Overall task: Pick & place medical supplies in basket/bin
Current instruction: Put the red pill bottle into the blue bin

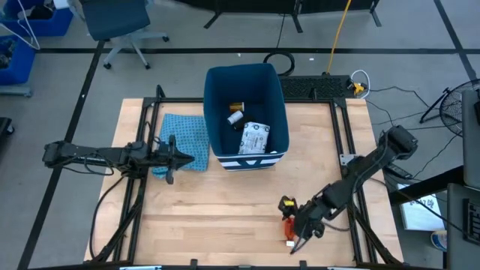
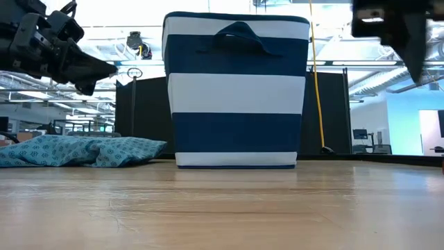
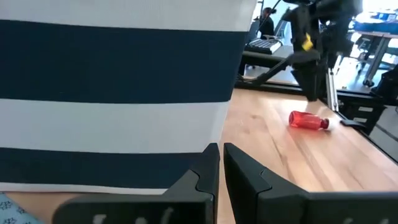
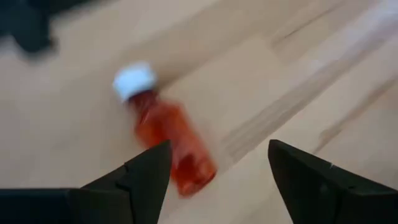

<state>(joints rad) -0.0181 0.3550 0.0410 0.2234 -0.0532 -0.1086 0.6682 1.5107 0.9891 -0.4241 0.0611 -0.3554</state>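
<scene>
The red white-tipped tube (image 4: pixel 168 137) lies on its side on the bare table near the right near corner, also visible as the tube (image 1: pixel 289 229) and the tube (image 3: pixel 308 119). My right gripper (image 4: pixel 214 168) is open and hovers just over it, the tube's red end between the fingers and close beside one finger. The dark-blue bin (image 1: pixel 279 105) stands at the table's far middle and holds an orange pill bottle (image 1: pixel 236 107), a small white piece (image 1: pixel 235 118) and a white patterned packet (image 1: pixel 255 139). My left gripper (image 1: pixel 171 157) is shut, waiting left of the bin. The green box and black bar are hidden.
A light blue cloth (image 1: pixel 184 139) lies crumpled against the bin's left side, under my left gripper. The striped bin wall (image 2: pixel 236 90) rises high above the table. Bare wood (image 1: pixel 225 217) stretches between the bin and the near edge.
</scene>
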